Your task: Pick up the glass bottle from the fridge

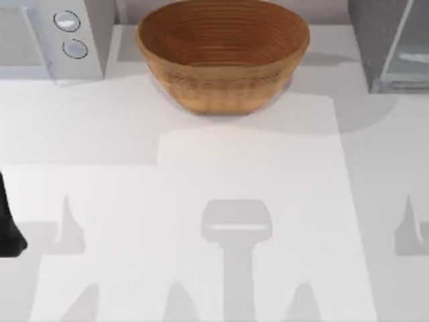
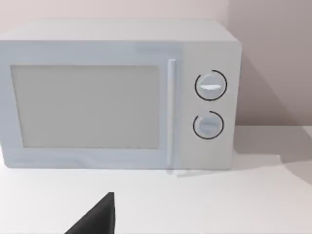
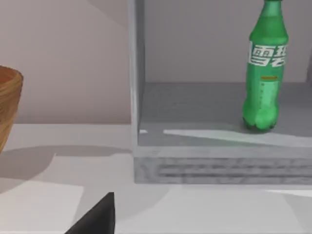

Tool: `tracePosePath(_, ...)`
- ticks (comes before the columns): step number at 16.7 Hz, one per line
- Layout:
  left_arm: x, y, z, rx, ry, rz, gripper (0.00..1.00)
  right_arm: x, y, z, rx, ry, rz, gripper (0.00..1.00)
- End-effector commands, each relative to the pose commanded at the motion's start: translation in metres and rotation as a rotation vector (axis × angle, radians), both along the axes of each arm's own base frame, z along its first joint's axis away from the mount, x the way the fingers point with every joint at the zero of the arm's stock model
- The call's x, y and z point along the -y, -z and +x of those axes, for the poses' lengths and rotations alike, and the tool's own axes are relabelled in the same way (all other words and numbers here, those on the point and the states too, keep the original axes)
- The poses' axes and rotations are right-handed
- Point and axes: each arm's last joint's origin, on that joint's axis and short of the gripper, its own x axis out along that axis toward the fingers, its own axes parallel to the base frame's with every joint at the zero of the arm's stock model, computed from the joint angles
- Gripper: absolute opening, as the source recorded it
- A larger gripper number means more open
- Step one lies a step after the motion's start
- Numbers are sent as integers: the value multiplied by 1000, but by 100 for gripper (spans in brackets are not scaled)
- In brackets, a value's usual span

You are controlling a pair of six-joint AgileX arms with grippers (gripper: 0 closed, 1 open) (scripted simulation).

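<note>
The job had hardly begun. The glass bottle point(image 3: 264, 73) stood upright on the shelf inside the fridge point(image 1: 389, 47), ahead of the right gripper point(image 3: 97, 217) and off to one side of it, well apart. Nothing touched the bottle. The fridge front looked open, since the shelf and bottle showed plainly from the right wrist view. What was left was almost everything: reach in, close on the bottle, and lift it out.

Just a dark tip of the right gripper peeked into the right wrist view, low over the counter point(image 1: 234, 174). I could not tell if it was open or closed, but it held nothing that I could see. The brown basket point(image 1: 221, 54) sat to the other side of that gripper from the bottle.

The left gripper point(image 2: 97, 217) waited near the counter's left edge, facing the white box with two round knobs point(image 2: 117, 97). Its opening was hidden too, and it was probably resting.
</note>
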Motion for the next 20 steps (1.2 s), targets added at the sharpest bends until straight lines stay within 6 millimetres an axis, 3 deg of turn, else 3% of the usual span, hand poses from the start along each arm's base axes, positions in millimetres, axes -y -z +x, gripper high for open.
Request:
tracePosePath(6, 0, 0, 0, 0, 0, 0, 100, 3, -7, 6, 16, 2, -3, 100)
tracePosePath(12, 0, 0, 0, 0, 0, 0, 100, 21, -20, 38, 36, 9, -14, 100)
tracePosePath(20, 0, 0, 0, 0, 0, 0, 100, 67, 14, 86, -24, 6, 6, 100)
